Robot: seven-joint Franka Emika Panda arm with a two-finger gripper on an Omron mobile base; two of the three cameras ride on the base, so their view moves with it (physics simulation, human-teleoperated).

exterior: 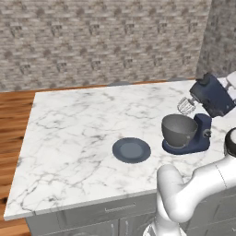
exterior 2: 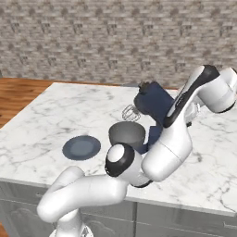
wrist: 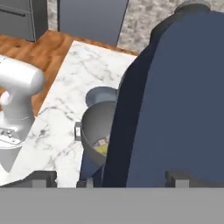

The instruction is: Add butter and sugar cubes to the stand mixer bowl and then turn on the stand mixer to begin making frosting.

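Looking along the hand, you have the gripper close behind the stand mixer, its fingers spread wide apart with nothing between them, the navy tilted-back head looming large in front. Beneath that head sits the stand mixer bowl on the mixer's flat base, and inside it you can see the butter with one of the sugar cubes beside it. From the base cameras, the wire whisk hangs above the bowl's rim, and the round plate lies bare on the marble bench, just beside the mixer.
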